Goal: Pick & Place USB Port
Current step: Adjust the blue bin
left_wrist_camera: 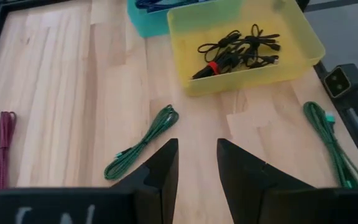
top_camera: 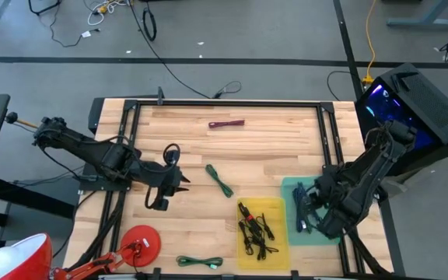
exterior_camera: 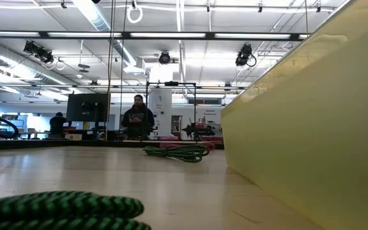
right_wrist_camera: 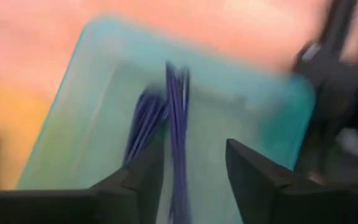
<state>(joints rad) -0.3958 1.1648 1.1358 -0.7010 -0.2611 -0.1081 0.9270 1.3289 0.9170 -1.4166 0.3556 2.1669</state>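
Two trays, five loose-or-binned cable lots

High view: two green cables (top_camera: pixel 219 180), (top_camera: pixel 199 262), one maroon cable (top_camera: pixel 226 123), black cables in yellow tray (top_camera: pixel 274 208); blue cables (top_camera: pixel 301 208) in teal tray (top_camera: pixel 290 187).
Wrist views: left gripper (left_wrist_camera: pixel 196 163) narrowly open, empty; right gripper (right_wrist_camera: pixel 194 168) parted over blue cables.

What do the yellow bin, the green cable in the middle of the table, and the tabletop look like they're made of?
Yellow bin: likely thin plastic, translucent, since the walls let light through. Green cable: seems to have a braided fabric sleeve with a green-and-black weave. Tabletop: wood, butcher-block style, with visible strips and grain and a smooth finish.
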